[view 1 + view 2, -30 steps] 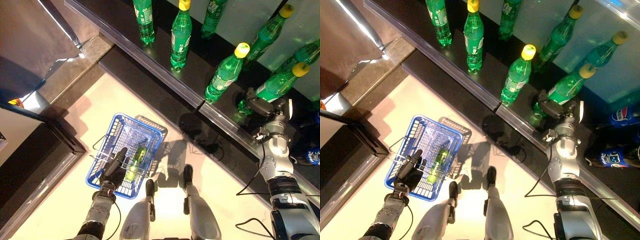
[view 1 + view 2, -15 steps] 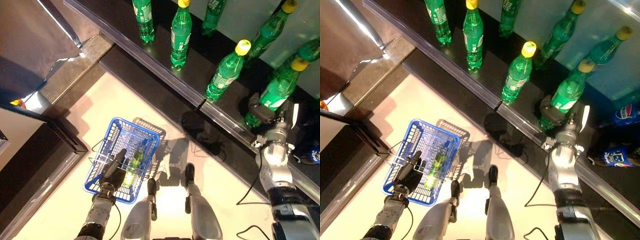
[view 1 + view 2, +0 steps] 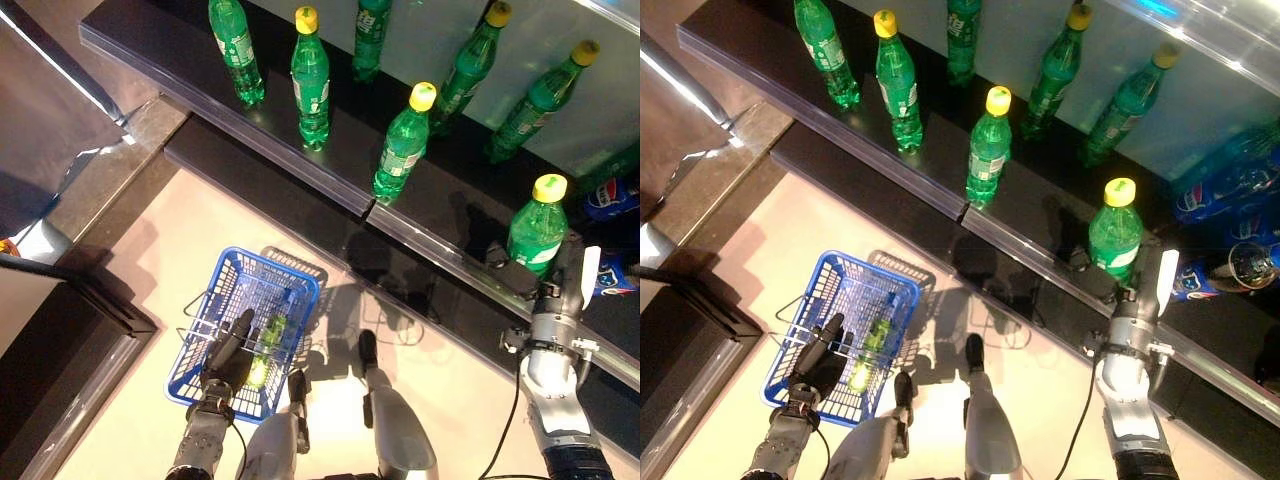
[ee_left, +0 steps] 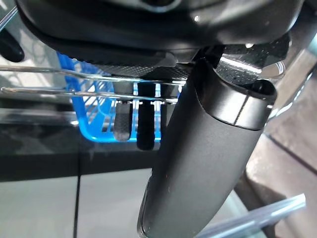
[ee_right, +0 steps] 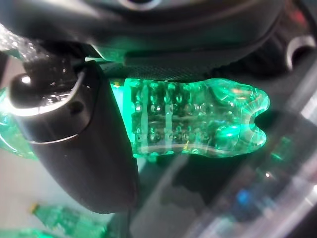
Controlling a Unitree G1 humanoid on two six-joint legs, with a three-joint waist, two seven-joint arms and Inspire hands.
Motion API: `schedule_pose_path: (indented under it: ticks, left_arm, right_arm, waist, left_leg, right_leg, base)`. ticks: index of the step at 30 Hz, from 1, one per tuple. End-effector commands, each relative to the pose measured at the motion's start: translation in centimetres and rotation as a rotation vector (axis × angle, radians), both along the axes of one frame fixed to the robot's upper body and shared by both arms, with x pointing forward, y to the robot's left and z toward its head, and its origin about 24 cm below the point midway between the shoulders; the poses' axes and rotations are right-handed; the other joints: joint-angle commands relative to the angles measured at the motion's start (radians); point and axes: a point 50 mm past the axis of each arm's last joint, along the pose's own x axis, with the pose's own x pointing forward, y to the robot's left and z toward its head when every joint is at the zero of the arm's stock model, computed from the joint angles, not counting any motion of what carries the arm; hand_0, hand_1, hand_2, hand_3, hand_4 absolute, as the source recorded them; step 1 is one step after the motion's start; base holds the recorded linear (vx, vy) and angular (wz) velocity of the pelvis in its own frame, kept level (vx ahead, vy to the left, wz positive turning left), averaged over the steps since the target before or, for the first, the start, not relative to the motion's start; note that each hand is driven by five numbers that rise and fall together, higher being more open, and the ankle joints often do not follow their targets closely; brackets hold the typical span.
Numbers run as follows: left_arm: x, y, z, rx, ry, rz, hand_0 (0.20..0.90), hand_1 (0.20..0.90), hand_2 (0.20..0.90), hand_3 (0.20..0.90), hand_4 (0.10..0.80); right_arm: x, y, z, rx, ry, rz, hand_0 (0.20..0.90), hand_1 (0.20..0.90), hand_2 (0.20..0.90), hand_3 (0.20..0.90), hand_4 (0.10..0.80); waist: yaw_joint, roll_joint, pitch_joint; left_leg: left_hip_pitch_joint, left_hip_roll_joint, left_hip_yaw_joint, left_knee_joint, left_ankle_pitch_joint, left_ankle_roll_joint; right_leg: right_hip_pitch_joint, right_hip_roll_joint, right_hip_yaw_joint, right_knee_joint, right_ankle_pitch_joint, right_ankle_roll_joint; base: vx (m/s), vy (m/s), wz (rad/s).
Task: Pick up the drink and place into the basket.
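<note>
Right wrist view shows the right hand [image 5: 74, 148] wrapped round the bottle [image 5: 193, 119], at the frame's right edge in the eye views. It looks full, heavyish and slick; gripping its ribbed lower body seems wise. The left hand [image 3: 228, 358], apparently curled, carries the basket [image 3: 295, 290].

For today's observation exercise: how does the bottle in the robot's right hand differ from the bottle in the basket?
The held bottle stands upright with the right hand clasped round its lower part; the basket bottle lies on its side, untouched.
The held bottle is up by the dark shelf; the basket bottle is low down inside the blue basket, which the left hand carries.
Both are green.
</note>
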Motion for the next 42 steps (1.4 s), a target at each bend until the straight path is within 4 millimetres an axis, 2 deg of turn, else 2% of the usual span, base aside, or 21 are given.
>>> schedule_pose_path:
  ticks: [1, 6, 10, 15, 16, 17, 19, 21, 26, 29, 30, 33, 37, 40, 42]
  left_arm:
    - [2.8, 2.7, 6.5, 0.160, -0.382, 0.018, 0.300, 0.300, 0.300, 0.200, 0.100]
    - [3.6, 1.5, 7.9, 0.182, -0.422, -0.025, 0.300, 0.300, 0.300, 0.200, 0.100]
    - [4.1, -0.2, 9.7, 0.251, -0.465, -0.101, 0.300, 0.300, 0.300, 0.200, 0.100]
    - [5.0, -2.7, 13.2, 0.341, -0.556, -0.250, 0.300, 0.300, 0.300, 0.200, 0.100]
    - [5.0, -2.8, 13.4, 0.346, -0.562, -0.256, 0.300, 0.300, 0.300, 0.200, 0.100]
    - [5.3, -3.6, 14.5, 0.366, -0.590, -0.305, 0.300, 0.300, 0.300, 0.200, 0.100]
    - [5.5, -4.1, 15.1, 0.365, -0.605, -0.335, 0.300, 0.300, 0.300, 0.200, 0.100]
    - [5.7, -5.2, 16.3, 0.364, -0.640, -0.414, 0.300, 0.300, 0.300, 0.200, 0.100]
    - [5.5, -7.5, 17.8, 0.302, -0.694, -0.563, 0.300, 0.300, 0.300, 0.200, 0.100]
    - [5.1, -8.7, 18.0, 0.278, -0.714, -0.641, 0.300, 0.300, 0.300, 0.200, 0.100]
    - [4.8, -9.8, 18.2, 0.251, -0.726, -0.706, 0.300, 0.300, 0.300, 0.200, 0.100]
    - [4.4, -11.3, 18.4, 0.226, -0.746, -0.805, 0.300, 0.300, 0.300, 0.200, 0.100]
    - [3.7, -12.7, 18.3, 0.218, -0.758, -0.903, 0.300, 0.300, 0.300, 0.200, 0.100]
    - [2.8, -14.7, 18.6, 0.173, -0.788, -1.010, 0.300, 0.300, 0.300, 0.200, 0.100]
    - [2.8, -15.2, 18.9, 0.163, -0.806, -1.026, 0.300, 0.300, 0.300, 0.200, 0.100]
  right_arm:
    - [-1.4, 1.3, 9.9, -0.211, -0.472, 0.166, 0.300, 0.300, 0.300, 0.200, 0.100]
    - [-1.0, 5.1, 9.6, -0.188, -0.379, 0.548, 0.300, 0.300, 0.300, 0.200, 0.100]
    - [-0.4, 8.6, 7.5, -0.113, -0.236, 0.842, 0.300, 0.300, 0.300, 0.200, 0.100]
    - [0.8, 12.4, 5.8, -0.051, -0.100, 1.048, 0.300, 0.300, 0.300, 0.200, 0.100]
    - [0.9, 12.5, 5.8, -0.046, -0.095, 1.056, 0.300, 0.300, 0.300, 0.200, 0.100]
    - [1.4, 13.6, 5.2, -0.028, -0.050, 1.089, 0.300, 0.300, 0.300, 0.200, 0.100]
    - [1.7, 14.3, 5.0, -0.001, -0.025, 1.115, 0.300, 0.300, 0.300, 0.200, 0.100]
    - [2.6, 16.0, 4.1, 0.056, 0.048, 1.148, 0.300, 0.300, 0.300, 0.200, 0.100]
    - [4.0, 18.9, 2.7, 0.111, 0.150, 1.146, 0.300, 0.300, 0.300, 0.200, 0.100]
    - [4.4, 20.2, 2.3, 0.104, 0.164, 1.127, 0.300, 0.300, 0.300, 0.200, 0.100]
    - [4.9, 21.2, 1.9, 0.109, 0.171, 1.099, 0.300, 0.300, 0.300, 0.200, 0.100]
    - [6.0, 22.8, 1.2, 0.124, 0.207, 1.038, 0.300, 0.300, 0.300, 0.200, 0.100]
    - [6.9, 23.9, -0.1, 0.177, 0.278, 0.987, 0.300, 0.300, 0.300, 0.200, 0.100]
    - [7.3, 25.0, -2.4, 0.210, 0.396, 0.925, 0.300, 0.300, 0.300, 0.200, 0.100]
    - [7.4, 25.1, -3.4, 0.212, 0.433, 0.888, 0.300, 0.300, 0.300, 0.200, 0.100]
  waist:
    - [0.016, 0.037, -0.189]
    - [0.028, 0.041, -0.220]
    - [0.050, 0.042, -0.239]
    - [0.100, 0.051, -0.257]
    - [0.102, 0.051, -0.258]
    - [0.121, 0.054, -0.267]
    - [0.132, 0.056, -0.272]
    - [0.164, 0.061, -0.284]
    - [0.222, 0.072, -0.298]
    - [0.249, 0.075, -0.299]
    - [0.272, 0.078, -0.301]
    - [0.313, 0.082, -0.305]
    - [0.350, 0.085, -0.313]
    - [0.390, 0.091, -0.329]
    - [0.401, 0.092, -0.333]
  left_leg:
    - [-0.023, -0.032, -0.036, -0.001, -0.007, 0.069]
    - [0.002, -0.029, -0.044, -0.025, 0.005, 0.062]
    - [0.016, -0.027, -0.054, -0.035, 0.016, 0.055]
    - [0.030, -0.028, -0.087, -0.054, 0.034, 0.046]
    - [0.031, -0.029, -0.089, -0.054, 0.035, 0.046]
    - [0.033, -0.031, -0.103, -0.059, 0.039, 0.044]
    - [0.036, -0.032, -0.115, -0.064, 0.043, 0.042]
    - [0.043, -0.033, -0.140, -0.076, 0.051, 0.038]
    - [0.050, -0.034, -0.192, -0.082, 0.064, 0.032]
    - [0.049, -0.035, -0.218, -0.077, 0.067, 0.031]
    - [0.049, -0.038, -0.237, -0.074, 0.069, 0.031]
    - [0.052, -0.041, -0.270, -0.075, 0.072, 0.031]
    - [0.056, -0.046, -0.301, -0.081, 0.076, 0.031]
    - [0.059, -0.054, -0.336, -0.094, 0.085, 0.033]
    - [0.058, -0.057, -0.347, -0.097, 0.086, 0.034]
  right_leg:
    - [0.093, 0.068, -0.002, 0.089, -0.159, 0.002]
    - [0.117, 0.063, -0.013, 0.072, -0.157, 0.007]
    - [0.142, 0.055, -0.038, 0.056, -0.154, 0.008]
    - [0.177, 0.037, -0.100, 0.038, -0.157, 0.010]
    - [0.179, 0.036, -0.104, 0.037, -0.158, 0.011]
    - [0.191, 0.029, -0.130, 0.030, -0.159, 0.011]
    - [0.200, 0.025, -0.146, 0.024, -0.160, 0.011]
    - [0.215, 0.017, -0.185, 0.019, -0.165, 0.011]
    - [0.238, 0.002, -0.249, 0.032, -0.180, 0.007]
    - [0.246, -0.006, -0.277, 0.044, -0.188, 0.004]
    - [0.253, -0.012, -0.300, 0.053, -0.193, 0.003]
    - [0.269, -0.023, -0.342, 0.064, -0.202, 0.002]
    - [0.285, -0.030, -0.378, 0.065, -0.207, 0.003]
    - [0.298, -0.037, -0.410, 0.065, -0.209, 0.007]
    - [0.301, -0.039, -0.418, 0.066, -0.209, 0.009]
  base:
    - [0.007, 0.018, -0.12]
    - [0.000, 0.012, -0.09]
    - [-0.008, 0.014, 0.10]
    - [-0.020, 0.024, 0.34]
    - [-0.013, 0.023, 0.41]
    - [-0.002, 0.011, 0.27]
    - [0.007, 0.011, 0.41]
    - [0.027, 0.022, 0.58]
    - [0.039, 0.023, 0.48]
    - [0.030, 0.008, 0.47]
    - [0.043, 0.004, 0.61]
    - [0.044, 0.000, 0.52]
    - [0.042, 0.003, 0.40]
    - [0.076, 0.021, 0.55]
    - [0.053, 0.024, 0.43]
